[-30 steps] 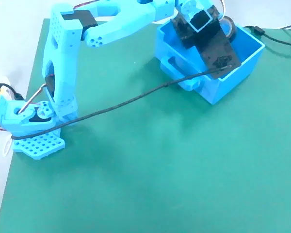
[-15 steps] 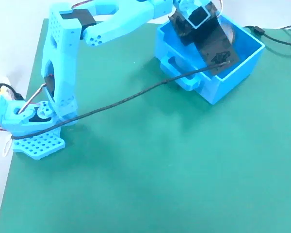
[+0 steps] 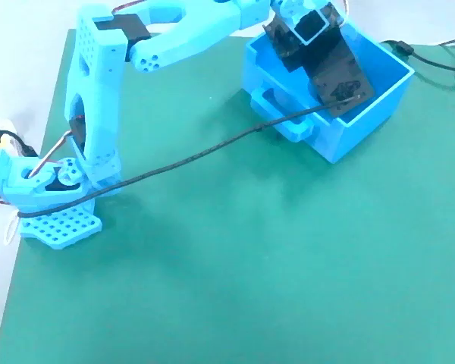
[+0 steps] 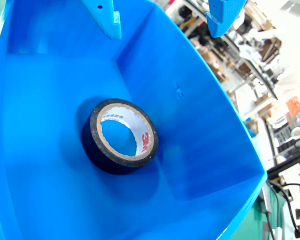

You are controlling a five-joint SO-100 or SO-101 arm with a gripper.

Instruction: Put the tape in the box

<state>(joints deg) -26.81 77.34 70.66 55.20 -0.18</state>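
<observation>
Arm [image 3: 174, 38] stretches across the frame's top into the box [image 3: 379, 102] at upper right, gripper [image 4: 162, 22] spread and empty above the tape [image 4: 120, 136] lying mid-floor, walls well apart.

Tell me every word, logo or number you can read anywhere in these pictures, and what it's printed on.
"3M": in red on the pale inner core of the tape, which lies on the floor of the box, in the wrist view.
A row of small dark print runs along the same core, too small to read.
Background shelves beyond the box rim in the wrist view: too blurred to read anything.
Fixed view: no readable text.
</observation>
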